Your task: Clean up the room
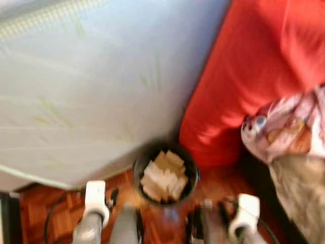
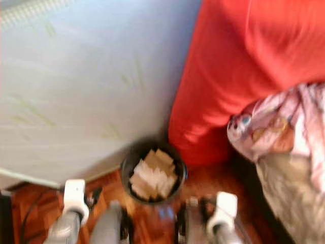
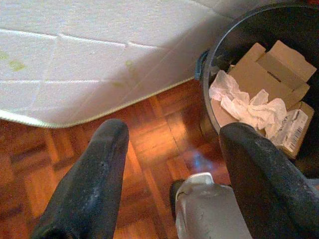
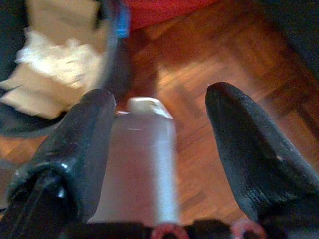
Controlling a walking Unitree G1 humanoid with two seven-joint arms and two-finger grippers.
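Note:
A black trash bin (image 1: pixel 189 168) stands on the wooden floor just in front of me, holding flattened cardboard (image 1: pixel 163 175) and crumpled white tissue (image 3: pixel 246 102). It sits between a white mattress (image 1: pixel 91 86) and a red cushion (image 1: pixel 244 76). Both arms hang low, one on each side of the bin. My left gripper (image 3: pixel 174 132) is open over the parquet beside the bin, with nothing held. My right gripper (image 4: pixel 162 97) is open too, near the bin's other side. A pink patterned garment (image 1: pixel 287 127) lies on the red cushion at the right.
A beige cloth (image 1: pixel 299 193) lies below the pink garment at the right. My grey arms (image 1: pixel 124 226) show at the bottom. A dark cable (image 1: pixel 51 216) runs over the floor at the lower left. The head views are blurred.

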